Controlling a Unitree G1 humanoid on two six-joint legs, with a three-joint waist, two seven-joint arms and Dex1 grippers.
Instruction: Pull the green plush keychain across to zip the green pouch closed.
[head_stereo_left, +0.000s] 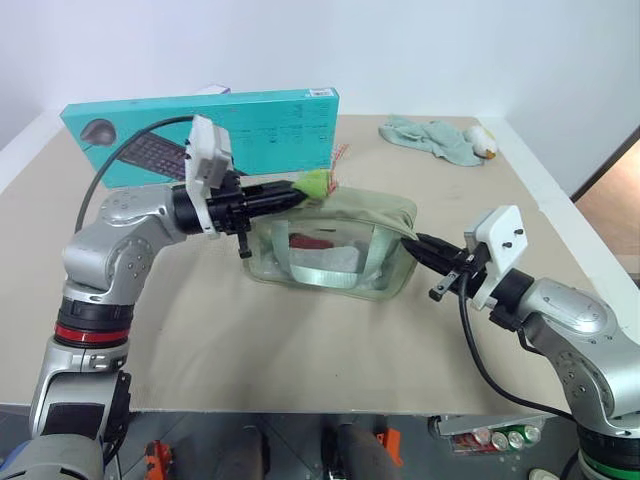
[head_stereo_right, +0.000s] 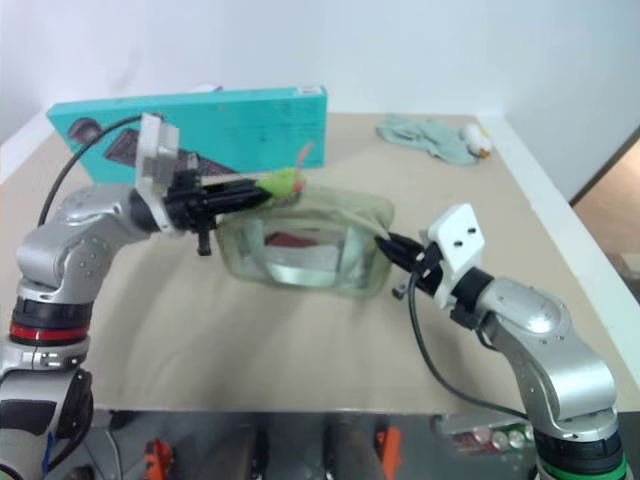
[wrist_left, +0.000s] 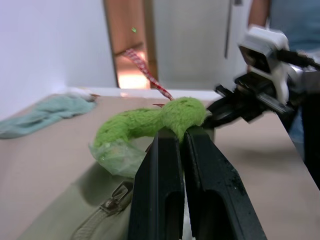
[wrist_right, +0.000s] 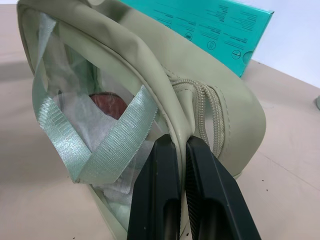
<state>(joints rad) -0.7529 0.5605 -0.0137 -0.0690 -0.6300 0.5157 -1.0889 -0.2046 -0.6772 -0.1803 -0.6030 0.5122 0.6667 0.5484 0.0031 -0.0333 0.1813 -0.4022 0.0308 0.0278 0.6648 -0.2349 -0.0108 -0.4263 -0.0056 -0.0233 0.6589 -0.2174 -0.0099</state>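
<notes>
The green pouch (head_stereo_left: 335, 250) lies in the middle of the table, its clear side panel facing me and its zipper (wrist_right: 210, 112) running along the top. The green plush keychain (head_stereo_left: 315, 183) sits at the pouch's upper left end, with a red cord (wrist_left: 147, 72) trailing up behind it. My left gripper (head_stereo_left: 298, 197) reaches in level from the left and is shut on the keychain (wrist_left: 170, 117). My right gripper (head_stereo_left: 418, 240) comes in from the right and is shut on the fabric at the pouch's right end (wrist_right: 172, 127), beside the webbing handle (wrist_right: 107, 145).
A teal keyboard box (head_stereo_left: 250, 125) stands on edge right behind the pouch. A pale mint cloth (head_stereo_left: 430, 135) and a small white and yellow toy (head_stereo_left: 483, 140) lie at the back right corner. The table's right edge (head_stereo_left: 570, 215) is close to my right arm. A person (wrist_left: 292, 20) stands near my right arm.
</notes>
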